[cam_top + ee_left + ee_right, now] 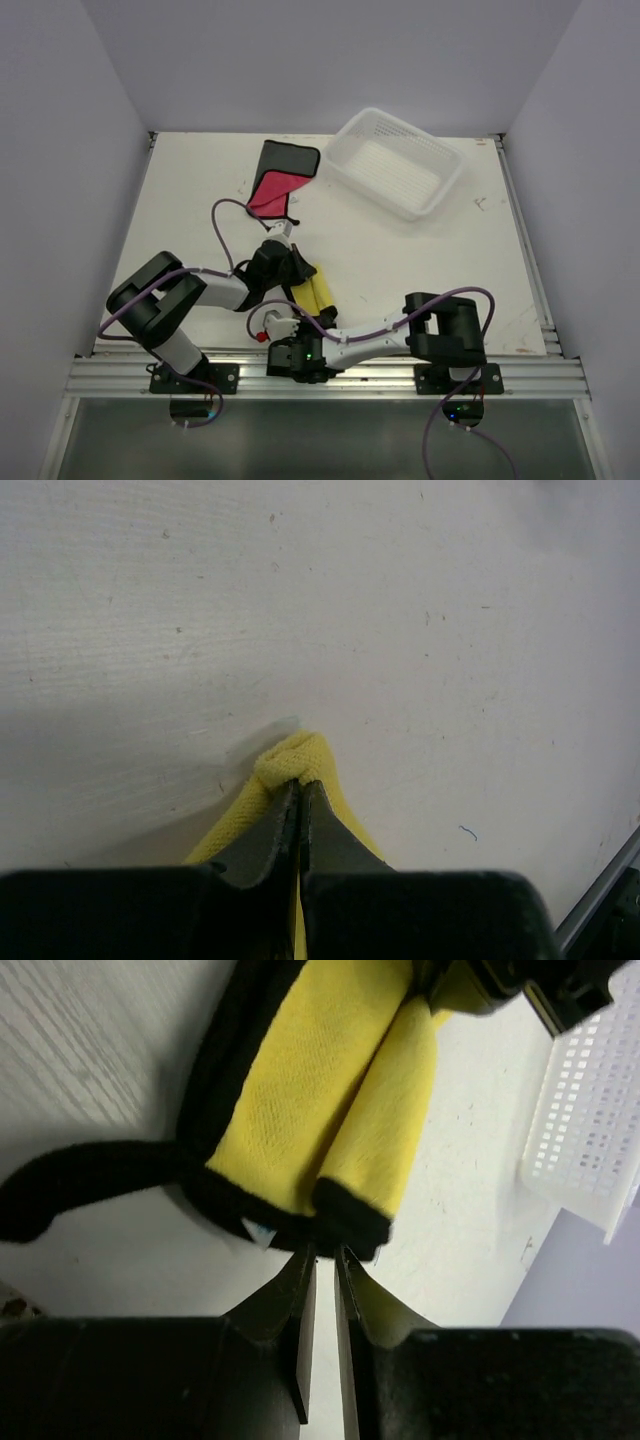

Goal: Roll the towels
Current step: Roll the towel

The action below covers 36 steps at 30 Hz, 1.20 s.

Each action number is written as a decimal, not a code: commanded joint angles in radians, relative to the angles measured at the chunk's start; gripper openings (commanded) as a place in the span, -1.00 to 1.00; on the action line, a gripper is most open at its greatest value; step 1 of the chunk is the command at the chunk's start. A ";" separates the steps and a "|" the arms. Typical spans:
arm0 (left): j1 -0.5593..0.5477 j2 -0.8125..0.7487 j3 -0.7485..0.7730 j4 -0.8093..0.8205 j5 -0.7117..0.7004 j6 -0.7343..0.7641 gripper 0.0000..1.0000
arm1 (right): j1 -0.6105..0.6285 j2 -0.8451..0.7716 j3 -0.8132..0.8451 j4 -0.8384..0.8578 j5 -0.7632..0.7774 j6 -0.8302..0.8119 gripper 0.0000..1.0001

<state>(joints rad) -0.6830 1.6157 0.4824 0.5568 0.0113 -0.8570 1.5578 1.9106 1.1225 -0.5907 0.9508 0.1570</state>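
A yellow towel (316,292) with a black hem lies partly rolled at the near middle of the table. In the right wrist view the yellow towel (330,1090) shows as two side-by-side rolls with a black flap trailing left. My left gripper (299,271) is shut on the towel's far end; in its own view the left gripper (298,783) pinches a yellow fold (296,756). My right gripper (325,1252) stands narrowly open at the near black hem (345,1222), tips touching it. From above, the right gripper (298,316) sits just below the towel. A pink towel (279,181) with a black border lies flat at the far middle.
A white perforated basket (365,192) sits tilted at the far right, seen also in the right wrist view as the basket (590,1110). A purple cable (222,225) loops from the left arm over the table. Aluminium rails (330,378) run along the near edge.
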 commanded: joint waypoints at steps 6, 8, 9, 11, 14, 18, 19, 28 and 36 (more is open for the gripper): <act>-0.001 0.058 -0.015 -0.067 -0.166 0.022 -1.00 | -0.005 -0.237 -0.085 0.051 -0.095 0.108 -0.42; -0.006 0.058 -0.016 -0.066 -0.169 0.024 -1.00 | -0.011 -0.257 -0.093 0.045 -0.101 0.125 -0.39; -0.007 0.059 -0.018 -0.063 -0.171 0.023 -1.00 | -0.013 -0.268 -0.096 0.045 -0.104 0.133 -0.38; -0.010 0.059 -0.018 -0.061 -0.174 0.024 -1.00 | -0.018 -0.309 -0.118 0.061 -0.122 0.147 -0.38; -0.013 0.056 -0.022 -0.061 -0.177 0.023 -1.00 | -0.037 -0.410 -0.162 0.109 -0.184 0.168 -0.37; -0.018 0.052 -0.027 -0.060 -0.185 0.021 -1.00 | -0.135 -0.576 -0.240 0.204 -0.360 0.205 -0.36; -0.018 0.052 -0.030 -0.060 -0.188 0.019 -1.00 | -0.201 -0.613 -0.277 0.250 -0.412 0.232 -0.36; -0.027 0.041 -0.038 -0.051 -0.200 0.022 -1.00 | -0.501 -0.647 -0.316 0.371 -0.779 0.395 -0.16; -0.036 0.046 -0.036 -0.049 -0.205 0.027 -1.00 | -0.571 -0.499 -0.300 0.420 -0.880 0.447 0.01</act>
<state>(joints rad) -0.7170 1.6306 0.4789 0.6025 -0.1249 -0.8558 0.9924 1.3884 0.7982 -0.2203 0.1364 0.5644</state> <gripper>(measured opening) 0.016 0.497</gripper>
